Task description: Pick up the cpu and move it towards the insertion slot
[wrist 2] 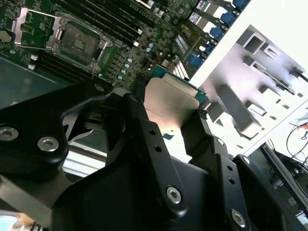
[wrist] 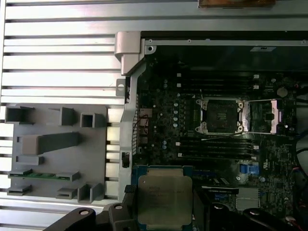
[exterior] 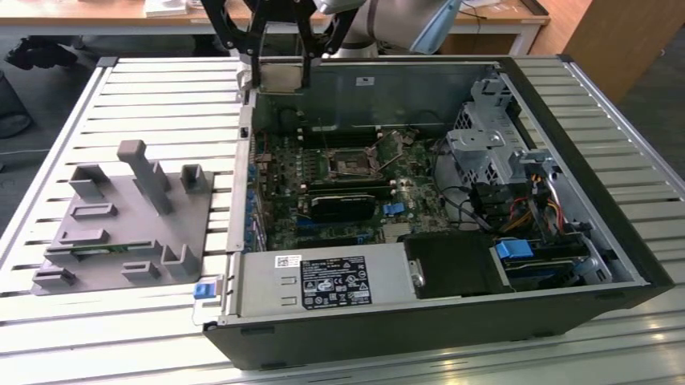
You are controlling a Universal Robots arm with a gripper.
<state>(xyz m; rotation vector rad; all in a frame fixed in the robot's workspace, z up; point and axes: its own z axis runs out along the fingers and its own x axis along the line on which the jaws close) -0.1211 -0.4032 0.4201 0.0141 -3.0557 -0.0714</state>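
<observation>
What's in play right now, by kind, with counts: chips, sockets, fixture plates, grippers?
cpu, clamped in the gripper: 1
insertion slot, open on the motherboard: 1
grey fixture plate, beside the computer case: 1
gripper: 1
Total: 4

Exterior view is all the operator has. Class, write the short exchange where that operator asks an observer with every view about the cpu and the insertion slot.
Operator: Is the cpu held?
Observer: Yes. In the first wrist view the cpu sits between the fingers of the gripper, silvery face showing.
Operator: Is the insertion slot open?
Observer: In that view the insertion slot has its dark centre bare and its metal frame swung aside.
</observation>
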